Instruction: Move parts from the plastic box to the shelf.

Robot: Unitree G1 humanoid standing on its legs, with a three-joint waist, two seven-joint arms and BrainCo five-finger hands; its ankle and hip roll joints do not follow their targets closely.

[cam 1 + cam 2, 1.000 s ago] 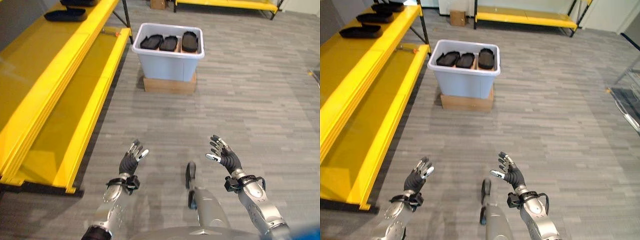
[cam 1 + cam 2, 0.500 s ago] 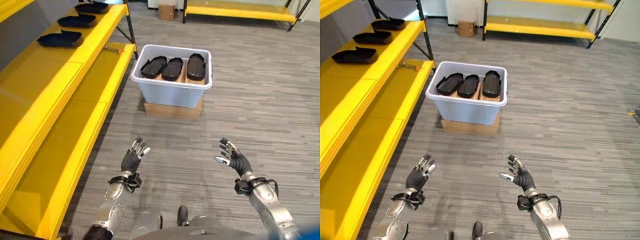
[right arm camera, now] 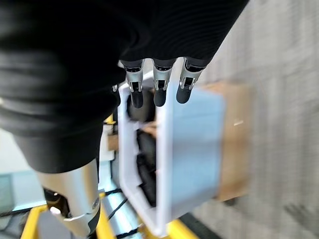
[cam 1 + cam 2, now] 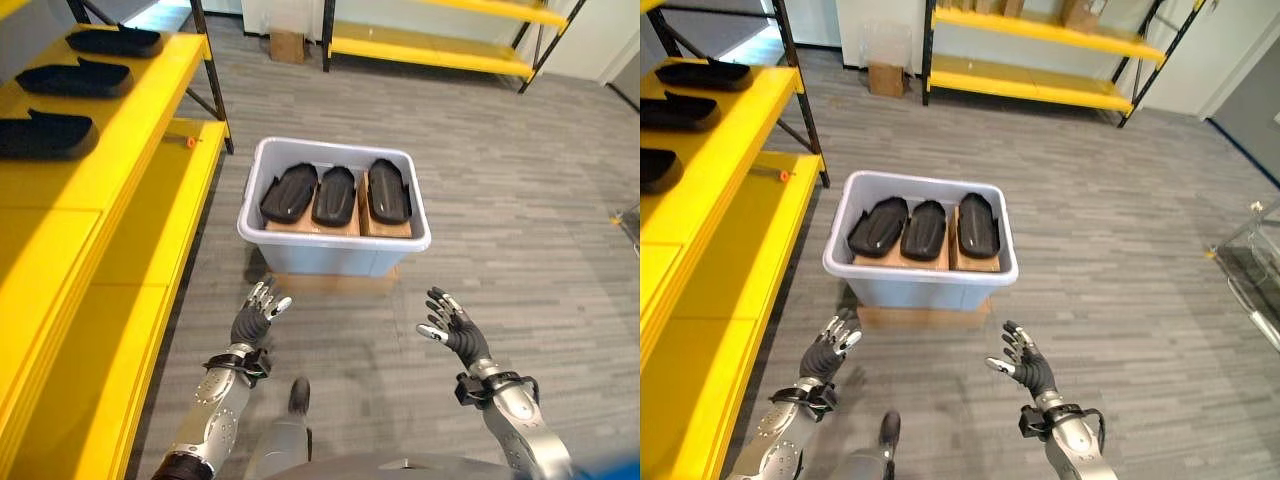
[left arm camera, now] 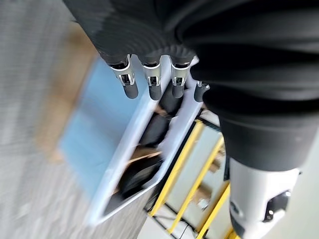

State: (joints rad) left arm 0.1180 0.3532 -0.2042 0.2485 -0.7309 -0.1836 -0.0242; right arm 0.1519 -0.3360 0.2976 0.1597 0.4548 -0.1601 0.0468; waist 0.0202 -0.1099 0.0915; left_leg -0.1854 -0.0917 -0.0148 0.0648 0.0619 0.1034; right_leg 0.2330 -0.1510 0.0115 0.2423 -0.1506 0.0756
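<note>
A pale plastic box [image 4: 330,251] stands on a flat cardboard base [image 4: 925,316] straight ahead on the floor. Three black oval parts [image 4: 334,194] lie side by side inside it. More black parts [image 4: 45,135] rest on the yellow shelf [image 4: 95,190] at the left. My left hand [image 4: 250,321] is open, just short of the box's near left corner. My right hand [image 4: 452,332] is open too, near the box's right corner and empty. Both wrist views look along straight fingers [image 5: 151,87] at the box [image 3: 189,144].
The yellow shelf's lower level [image 4: 130,260] runs along the left, close to the box. Another yellow rack [image 4: 1030,45] stands at the far wall with a small cardboard box [image 4: 883,78] beside it. A metal frame [image 4: 1255,265] shows at the right edge. Grey plank floor [image 4: 520,230] lies open to the right.
The camera has moved forward and the box is now much nearer, just beyond both hands. The hands stay open and raised in the same pose.
</note>
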